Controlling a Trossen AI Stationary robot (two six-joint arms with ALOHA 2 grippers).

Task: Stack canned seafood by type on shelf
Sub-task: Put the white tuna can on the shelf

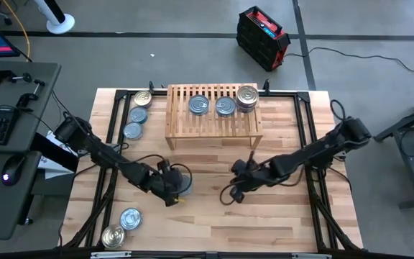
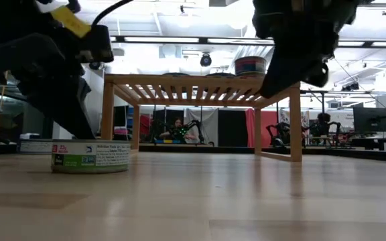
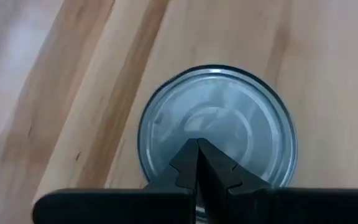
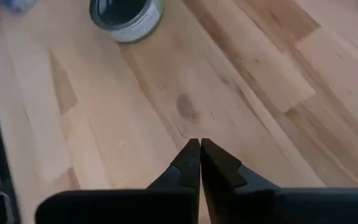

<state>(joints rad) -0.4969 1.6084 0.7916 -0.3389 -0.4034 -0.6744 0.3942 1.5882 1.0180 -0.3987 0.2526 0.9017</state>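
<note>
On the wooden surface (image 1: 214,216), going left to right in the high view: two tins (image 1: 122,229) lie at about 7 o'clock near the front left corner, and three more (image 1: 138,114) sit in a line at about 10 o'clock, just beside the shelf's left end. The left pincer (image 1: 172,194), fingertips together and empty, hangs directly above a bluish-lidded tin (image 3: 216,124) standing on the surface; the tips sit over the lid's near half. The slatted shelf (image 1: 213,129) at 12 o'clock carries two bluish tins (image 1: 211,106) and a stacked pair (image 1: 247,96) at its right. The right pincer (image 1: 233,193), fingertips together and empty, hovers over bare wood, with the bluish-lidded tin at its 9 o'clock.
</note>
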